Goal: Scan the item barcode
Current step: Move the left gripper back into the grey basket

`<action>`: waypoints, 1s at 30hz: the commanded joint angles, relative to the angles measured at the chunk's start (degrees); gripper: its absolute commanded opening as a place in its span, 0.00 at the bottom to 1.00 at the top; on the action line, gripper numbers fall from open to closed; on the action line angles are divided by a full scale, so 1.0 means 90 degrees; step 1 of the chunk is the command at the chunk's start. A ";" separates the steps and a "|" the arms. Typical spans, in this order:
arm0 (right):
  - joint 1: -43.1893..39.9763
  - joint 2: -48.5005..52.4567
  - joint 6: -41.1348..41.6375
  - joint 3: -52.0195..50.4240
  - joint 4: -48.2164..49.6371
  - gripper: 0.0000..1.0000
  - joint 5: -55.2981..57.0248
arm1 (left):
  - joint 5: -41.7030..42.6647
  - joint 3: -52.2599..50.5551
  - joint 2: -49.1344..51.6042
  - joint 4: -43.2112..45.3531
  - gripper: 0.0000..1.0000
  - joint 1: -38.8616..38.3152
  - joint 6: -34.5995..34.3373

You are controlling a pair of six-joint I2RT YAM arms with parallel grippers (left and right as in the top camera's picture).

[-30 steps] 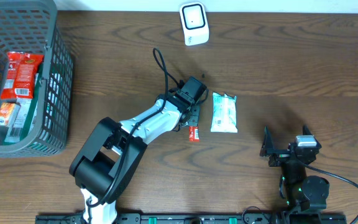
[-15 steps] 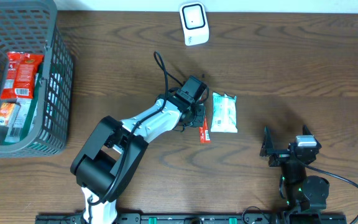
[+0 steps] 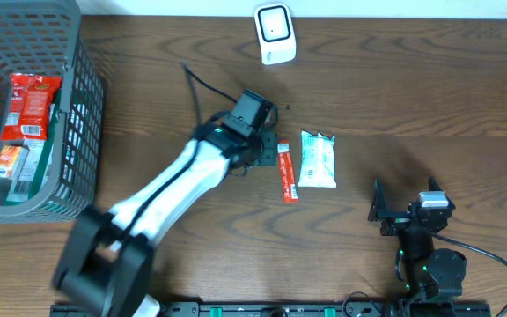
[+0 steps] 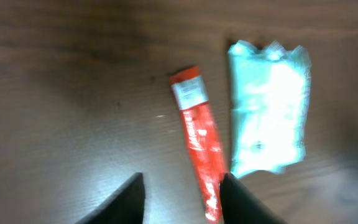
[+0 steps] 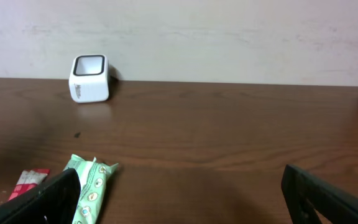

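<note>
A red stick packet (image 3: pixel 287 180) (image 4: pixel 197 134) lies flat on the wooden table, just left of a pale green packet (image 3: pixel 317 159) (image 4: pixel 269 115) (image 5: pixel 89 186). My left gripper (image 3: pixel 268 152) (image 4: pixel 182 186) hovers over the stick's upper left with its jaws apart and nothing between them. The stick's lower end runs close by the right finger in the left wrist view. The white scanner (image 3: pixel 274 33) (image 5: pixel 90 78) stands at the table's far edge. My right gripper (image 3: pixel 405 211) (image 5: pixel 179 193) rests wide open at the near right, holding nothing.
A grey wire basket (image 3: pixel 82 114) at the far left holds several red snack packets (image 3: pixel 29 106). A black cable (image 3: pixel 202 84) trails from the left wrist. A pale wall (image 5: pixel 229 31) rises behind the table.
The left gripper carried the red stick packet to the right, then opened and let it go beside the green packet. The arm has pulled back up. The right arm is unmoved.
</note>
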 commanded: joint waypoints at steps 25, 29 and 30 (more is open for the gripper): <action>-0.0070 -0.0027 -0.0070 -0.0007 -0.0017 0.99 -0.0027 | -0.0051 0.2001 -0.1690 -0.2436 0.84 0.1700 0.1049; -0.0070 -0.0027 -0.0070 -0.0007 -0.0017 0.99 -0.0027 | -0.0053 0.2560 -0.1974 -0.2521 0.84 0.2868 0.1049; -0.0070 -0.0027 -0.0070 -0.0007 -0.0017 0.99 -0.0027 | -0.0053 0.2603 -0.2067 -0.2450 0.84 0.3172 0.1049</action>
